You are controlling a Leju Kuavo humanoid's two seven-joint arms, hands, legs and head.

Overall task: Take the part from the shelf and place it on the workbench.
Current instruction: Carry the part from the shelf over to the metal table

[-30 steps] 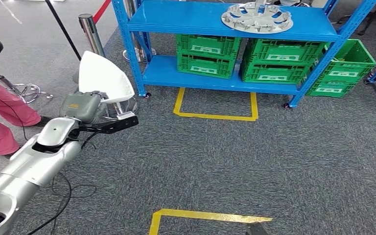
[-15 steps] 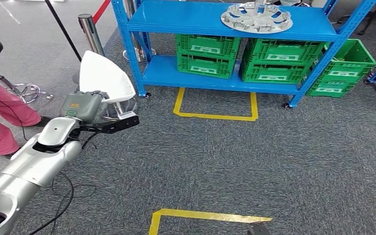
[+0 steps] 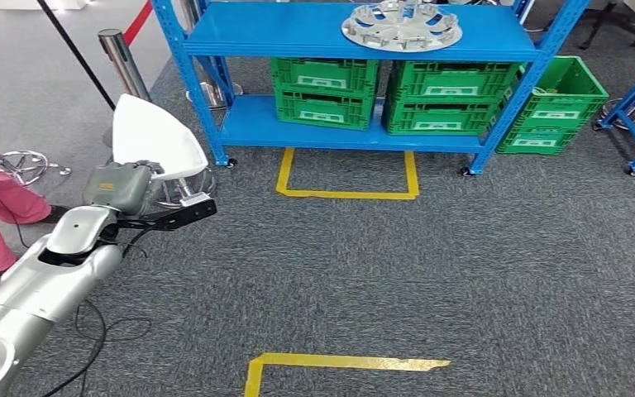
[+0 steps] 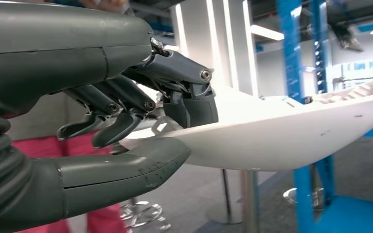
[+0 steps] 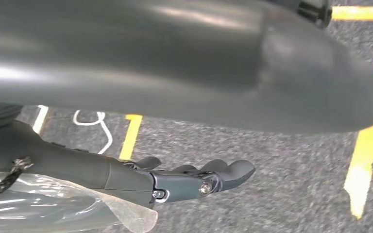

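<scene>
Part: you see the white curved part (image 3: pixel 153 136) pinched in the left hand (image 3: pixel 120 186), raised over the carpet left of the blue shelf (image 3: pixel 355 37).
Left hand: thumb (image 4: pixel 126 167) under the part's edge, fingers (image 4: pixel 189 97) on top.
Right hand (image 5: pixel 194 182): you find it hanging above the carpet, fingers loosely extended, holding nothing.

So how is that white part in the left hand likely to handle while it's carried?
The white part looks like a thin, smooth moulded shell, so probably stiff and light. The left hand pinches only one edge, leaving most of it overhanging, so it may pivot or slip.
</scene>
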